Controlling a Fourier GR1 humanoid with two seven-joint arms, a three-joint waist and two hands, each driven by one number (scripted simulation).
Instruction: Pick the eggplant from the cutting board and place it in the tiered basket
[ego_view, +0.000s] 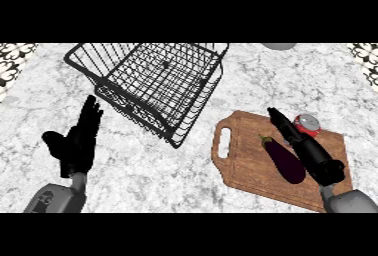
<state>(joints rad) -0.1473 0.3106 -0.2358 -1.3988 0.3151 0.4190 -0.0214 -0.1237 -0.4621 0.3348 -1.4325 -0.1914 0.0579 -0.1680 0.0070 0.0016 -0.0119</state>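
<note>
Right hand (316, 157) open alongside the eggplant (284, 161) on the cutting board (244, 175), nothing grasped yet.

The eggplant lies just left of the right hand, its long axis nearly parallel to the hand's straight, extended fingers, stem end toward the fingertips. A red can (307, 125) stands just right of those fingertips. The tiered basket (155, 82) sits on the table well off to the hand's upper left. The left hand (77, 142), much farther off, rests open with fingers up.
</note>
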